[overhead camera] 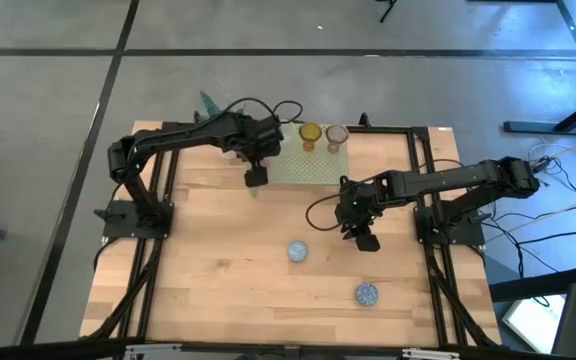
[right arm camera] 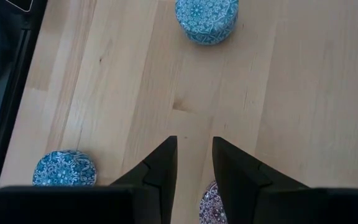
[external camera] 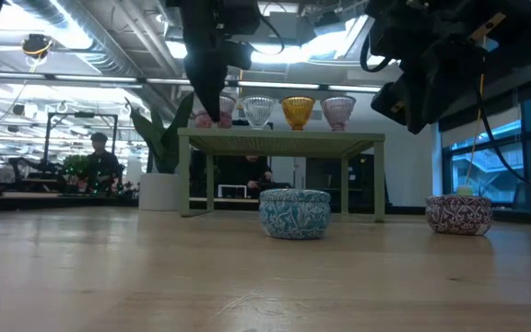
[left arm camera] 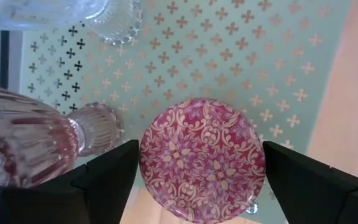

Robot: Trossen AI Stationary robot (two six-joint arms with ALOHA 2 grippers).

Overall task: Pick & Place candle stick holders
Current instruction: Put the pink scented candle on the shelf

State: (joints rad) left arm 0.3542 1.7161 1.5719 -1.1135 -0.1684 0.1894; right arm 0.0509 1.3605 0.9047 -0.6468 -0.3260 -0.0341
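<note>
A pale green perforated stand (overhead camera: 313,165) at the table's far side carries a clear cup (external camera: 258,111), an amber cup (overhead camera: 310,135) and a pinkish cup (overhead camera: 336,137). My left gripper (overhead camera: 255,176) is over the stand's left near corner, open around a pink-red mosaic holder (left arm camera: 202,158). A ribbed pinkish cup (left arm camera: 23,143) stands beside it. My right gripper (overhead camera: 364,238) hovers mid-table on the right, fingers nearly together and empty, above a red mosaic holder (external camera: 459,214). Two blue mosaic holders (overhead camera: 297,251) (overhead camera: 367,293) stand on the wood. My left gripper has the pink-red mosaic holder between its two fingers (left arm camera: 114,174), one on each opposite side of the round wall (left arm camera: 148,155). The fingers come from above, pointing down. The holder is upright at the stand's near edge (left arm camera: 278,124); in the low view its base (external camera: 218,121) is at the stand's top.
A small potted plant (overhead camera: 208,100) stands behind the stand's left end. Black frame rails (overhead camera: 423,180) run along the table's left and right sides. People show in the room beyond the table (external camera: 100,161). Bare wood (overhead camera: 218,270) lies at the near left.
</note>
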